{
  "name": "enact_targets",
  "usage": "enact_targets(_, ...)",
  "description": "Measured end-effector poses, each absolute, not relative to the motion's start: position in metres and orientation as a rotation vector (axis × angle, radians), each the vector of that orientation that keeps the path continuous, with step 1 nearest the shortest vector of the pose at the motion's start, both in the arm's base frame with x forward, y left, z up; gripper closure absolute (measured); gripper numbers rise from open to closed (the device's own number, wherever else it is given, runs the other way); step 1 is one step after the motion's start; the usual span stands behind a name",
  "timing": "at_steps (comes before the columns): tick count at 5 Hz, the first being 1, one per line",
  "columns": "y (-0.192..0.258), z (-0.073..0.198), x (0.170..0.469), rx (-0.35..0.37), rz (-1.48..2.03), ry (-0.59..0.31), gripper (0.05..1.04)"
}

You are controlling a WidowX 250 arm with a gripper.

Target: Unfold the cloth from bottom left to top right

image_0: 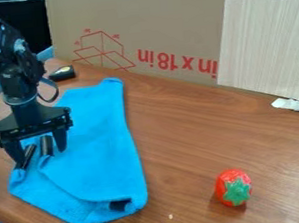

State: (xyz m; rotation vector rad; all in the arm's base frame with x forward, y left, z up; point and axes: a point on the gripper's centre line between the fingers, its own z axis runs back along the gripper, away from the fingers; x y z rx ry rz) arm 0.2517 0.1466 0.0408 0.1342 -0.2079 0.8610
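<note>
The black gripper (pixel 35 158) hangs down over the left edge of the blue cloth (pixel 96 159). Its two fingers stand apart, with blue cloth showing between and below them, so it is open. The tips are low at the cloth; whether they touch it is hard to tell. The cloth lies folded on the wooden table, long from back to front, with a folded-over layer whose curved edge runs from below the gripper to the front right corner. A small black patch shows on the cloth at that corner.
A red toy strawberry with a green top (pixel 233 187) sits on the table (pixel 182 145) at the front right. Behind stands a cardboard panel (pixel 168 11) with a pale wood-grained sheet (pixel 266 46). A dark object (pixel 62 73) lies behind the cloth, near the arm.
</note>
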Motion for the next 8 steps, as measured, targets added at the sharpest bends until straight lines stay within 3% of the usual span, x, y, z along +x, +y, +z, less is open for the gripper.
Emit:
enact_targets(1, 0.143, 0.036, 0.252, 0.107, 0.895, -0.173, 0.203)
enact_targets(3, 0.148, 0.035, 0.251, 0.082, 0.915, -0.142, 0.774)
enact_targets(4, 0.148, 0.037, 0.248, 0.057, 0.906, -0.112, 0.944)
enact_targets(5, 0.148, 0.046, 0.246, 0.022, 0.896, -0.106, 1.025)
enact_targets(7, 0.145, 0.072, 0.247, -0.012, 0.875, -0.126, 1.032)
enact_targets(8, 0.124, 0.080, 0.259, -0.002, 0.823, -0.147, 1.032)
